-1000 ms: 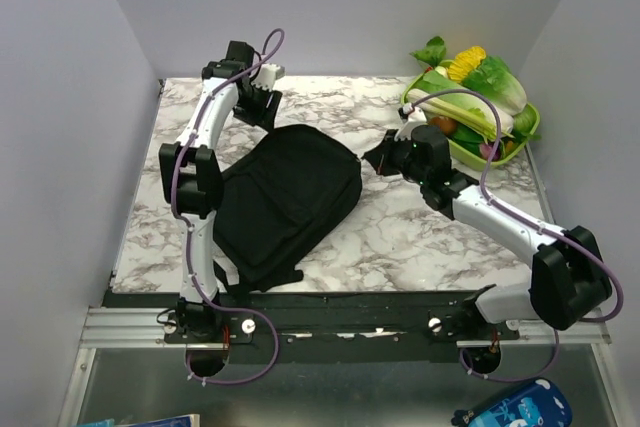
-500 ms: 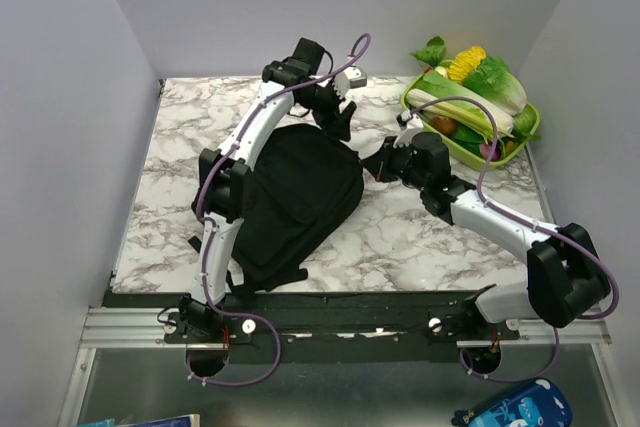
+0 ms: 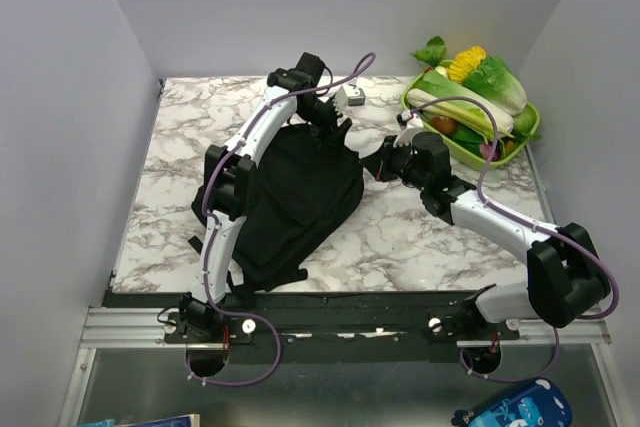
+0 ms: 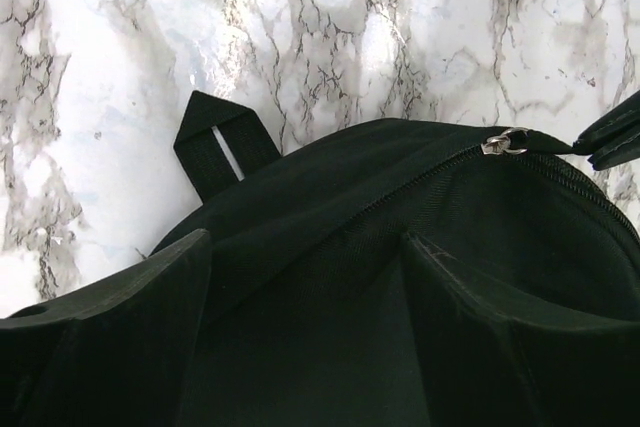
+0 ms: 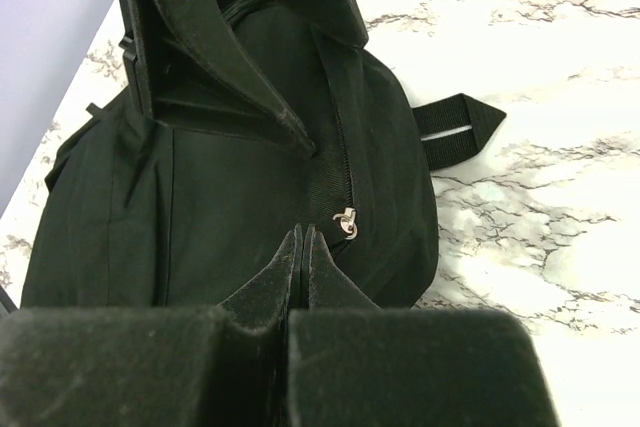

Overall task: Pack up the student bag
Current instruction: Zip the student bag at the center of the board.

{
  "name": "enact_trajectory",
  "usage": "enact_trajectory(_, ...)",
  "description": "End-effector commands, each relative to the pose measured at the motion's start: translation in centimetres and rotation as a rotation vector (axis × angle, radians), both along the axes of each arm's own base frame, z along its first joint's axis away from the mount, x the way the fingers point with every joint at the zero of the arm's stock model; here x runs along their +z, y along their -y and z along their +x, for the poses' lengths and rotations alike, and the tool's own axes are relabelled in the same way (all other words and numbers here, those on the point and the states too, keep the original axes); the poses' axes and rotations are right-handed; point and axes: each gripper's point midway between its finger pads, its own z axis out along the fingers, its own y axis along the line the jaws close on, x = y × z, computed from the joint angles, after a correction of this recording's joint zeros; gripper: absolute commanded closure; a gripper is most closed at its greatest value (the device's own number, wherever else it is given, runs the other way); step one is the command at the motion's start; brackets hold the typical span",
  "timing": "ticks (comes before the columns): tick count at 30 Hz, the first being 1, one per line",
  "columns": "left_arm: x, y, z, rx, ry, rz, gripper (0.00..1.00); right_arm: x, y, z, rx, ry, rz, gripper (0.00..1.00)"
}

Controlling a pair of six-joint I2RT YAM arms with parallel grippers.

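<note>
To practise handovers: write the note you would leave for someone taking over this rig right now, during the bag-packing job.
Left gripper: open, over the top edge of the student bag.
Right gripper: shut, tips at the zipper pull; whether it pinches the pull is unclear.
The bag lies flat, zipped shut.
Done: nothing visibly packed.
Left: unzip, load, close.

The left arm (image 3: pixel 245 142) rises from its base, folds at the elbow beside the student bag (image 3: pixel 290 207) and reaches over the bag's far end with the wrist bent down. The left gripper (image 4: pixel 305 242) hangs just above the bag's top, its fingers spread wide. The right arm (image 3: pixel 500 217) stretches low toward the bag's far right edge. The right gripper (image 5: pixel 303 242) has its fingers pressed together with no gap showing, and the tips are at that edge.
</note>
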Motion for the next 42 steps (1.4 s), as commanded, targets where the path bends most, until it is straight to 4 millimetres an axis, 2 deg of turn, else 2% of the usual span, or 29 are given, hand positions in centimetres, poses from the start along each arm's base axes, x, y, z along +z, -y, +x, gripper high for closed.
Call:
enact_trajectory(1,0.6,1.4,-0.5,-0.072,0.025,-0.058,0.24,2.0,-0.9,0.0,0.052,0.052,0.045,0.99)
enact_trajectory(2,0.6,1.5,-0.5,-0.075,0.026,-0.061,0.38,2.1,-1.2,0.0,0.062,0.047,0.048,0.99)
enact_trajectory(4,0.4,1.5,-0.5,-0.081,0.017,-0.071,0.56,1.9,-1.4,-0.1,0.073,0.035,0.046,0.99)
enact_trajectory(5,0.2,1.5,-0.6,-0.083,0.015,-0.069,0.73,1.7,-1.3,-0.2,0.072,0.032,0.044,0.99)
enact_trajectory(8,-0.7,1.1,-0.6,-0.081,0.005,-0.044,0.94,2.0,-1.1,-0.2,0.063,0.046,0.043,0.99)
enact_trajectory(12,-0.8,0.6,0.2,-0.03,0.02,-0.014,0.99,1.7,-1.2,-1.0,0.077,0.036,0.039,0.99)
enact_trajectory(16,-0.7,-0.1,3.3,0.096,0.104,0.026,1.0,0.4,-2.2,-2.8,0.116,0.009,0.02,0.99)
enact_trajectory(18,-1.0,-1.0,5.1,0.202,0.132,0.078,1.0,0.3,-2.8,-4.1,0.146,-0.011,0.033,0.99)
enact_trajectory(20,-0.9,-1.6,7.0,0.294,0.177,0.117,1.0,-0.7,-3.3,-5.7,0.173,-0.042,0.027,0.99)
enact_trajectory(21,-0.3,-1.4,7.4,0.299,0.189,0.11,1.0,-0.5,-3.3,-6.1,0.172,-0.035,0.03,0.99)
enact_trajectory(23,-0.2,-1.4,7.4,0.331,0.17,0.112,1.0,-1.2,-3.5,-7.5,0.188,-0.052,0.023,0.99)
enact_trajectory(26,0.0,-1.3,7.3,0.358,0.184,0.115,1.0,-1.0,-3.8,-8.8,0.198,-0.056,0.015,1.0)
enact_trajectory(31,-0.2,-0.7,6.4,0.356,0.181,0.142,1.0,0.5,-4.3,-9.9,0.215,-0.032,0.025,0.99)
enact_trajectory(35,0.4,0.2,5.2,0.321,0.157,0.118,1.0,0.1,-4.8,-10.5,0.228,-0.045,0.013,0.99)
enact_trajectory(36,1.1,0.5,4.8,0.308,0.161,0.107,1.0,-0.3,-4.7,-10.4,0.219,-0.056,0.009,1.0)
enact_trajectory(37,1.4,0.6,4.2,0.298,0.15,0.108,0.98,-0.1,-4.8,-10.4,0.217,-0.052,0.011,1.0)
enact_trajectory(38,1.9,1.2,3.4,0.273,0.139,0.091,0.91,0.0,-4.8,-10.4,0.217,-0.051,0.012,0.99)
enact_trajectory(40,3.0,1.4,2.3,0.266,0.128,0.08,0.83,0.4,-4.9,-10.2,0.209,-0.056,0.021,0.98)
enact_trajectory(41,3.8,1.6,1.9,0.266,0.129,0.071,0.78,-0.1,-4.9,-10.2,0.209,-0.077,0.008,0.95)
enact_trajectory(42,4.3,1.5,1.5,0.274,0.118,0.074,0.74,-0.1,-5.1,-10.3,0.218,-0.086,0.004,0.88)
